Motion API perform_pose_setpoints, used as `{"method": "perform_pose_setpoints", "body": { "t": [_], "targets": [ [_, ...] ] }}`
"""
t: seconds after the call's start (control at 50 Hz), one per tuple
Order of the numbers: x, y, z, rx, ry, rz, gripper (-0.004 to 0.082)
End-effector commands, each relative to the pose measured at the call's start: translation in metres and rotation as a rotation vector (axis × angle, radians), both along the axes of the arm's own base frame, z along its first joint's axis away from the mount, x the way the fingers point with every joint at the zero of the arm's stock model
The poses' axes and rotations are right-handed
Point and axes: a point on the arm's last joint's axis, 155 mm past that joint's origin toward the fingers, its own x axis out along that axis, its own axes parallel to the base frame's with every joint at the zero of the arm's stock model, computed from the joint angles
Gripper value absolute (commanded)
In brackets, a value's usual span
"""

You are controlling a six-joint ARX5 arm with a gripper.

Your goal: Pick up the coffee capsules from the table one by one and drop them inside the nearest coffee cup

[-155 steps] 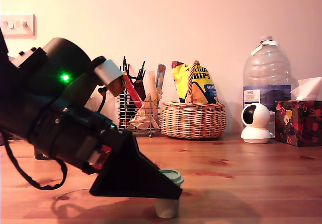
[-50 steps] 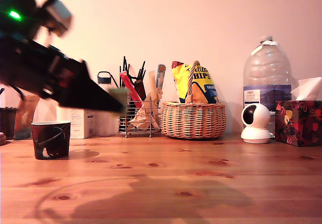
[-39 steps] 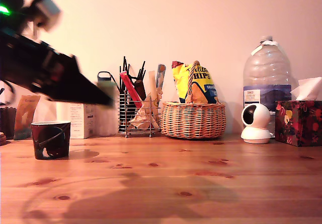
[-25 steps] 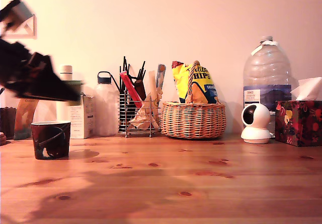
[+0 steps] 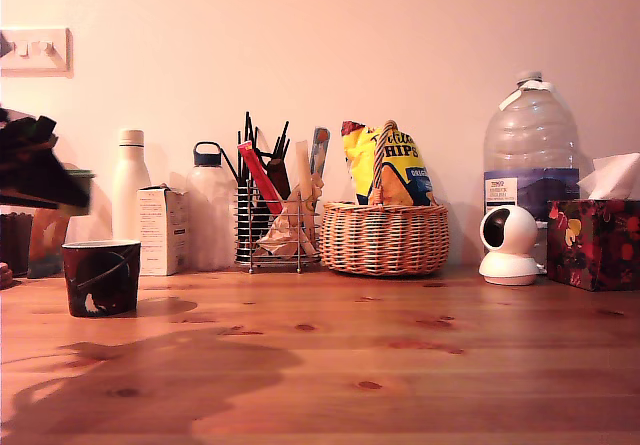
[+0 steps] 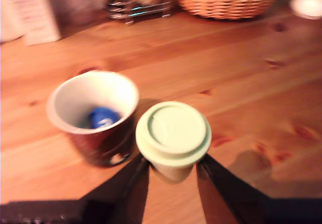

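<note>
In the exterior view the arm has swung from the lower middle of the frame, where it was gripping a capsule on the desk (image 5: 400,365) about three seconds ago, up and across to the far left edge. Only the dark tip of the gripper (image 5: 45,180) now shows there, blurred, hanging above and a little to the left of the dark coffee cup (image 5: 101,277) that stands at lower left. A greenish patch at the gripper's tip may be the capsule, but it is too smeared to be sure. The spot where the capsule stood is bare wood, so the pick appears done and the carry nearly over; the drop is not yet made. Along the back sit a white bottle (image 5: 130,200), a wire rack (image 5: 272,227), a wicker basket (image 5: 385,236) and a large water bottle (image 5: 530,170).

In the wrist view the pale green capsule (image 6: 173,134) sits at centre frame, pinched between the two dark gripper (image 6: 172,169) fingers (image 6: 133,181), lid up. The cup (image 6: 93,114) lies just beside it at centre left, mouth open, with something blue at the bottom. The capsule looks level with the rim rather than over the opening, so I judge a short shift toward the cup is still needed before release.
</note>
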Motion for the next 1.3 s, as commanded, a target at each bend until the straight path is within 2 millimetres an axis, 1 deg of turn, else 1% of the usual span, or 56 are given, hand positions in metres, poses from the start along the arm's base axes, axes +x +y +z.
{"method": "perform_pose_setpoints", "body": {
  "t": [0.0,0.1,0.3,0.5,0.92,1.06,1.28],
  "targets": [
    [0.009,0.004,0.016,-0.001,-0.038,0.026,0.0195],
    [0.015,0.012,0.022,0.0,-0.042,0.076,0.0195],
    [0.025,0.02,0.03,0.001,-0.005,0.127,0.0195],
    [0.042,0.023,0.029,0.017,0.047,0.147,0.0196],
    [0.081,0.022,0.016,0.032,0.194,0.145,0.0196],
    [0.088,0.022,0.005,0.038,0.252,0.145,0.0196],
    [0.093,0.023,-0.013,0.05,0.311,0.151,0.0196]
  ]
}}
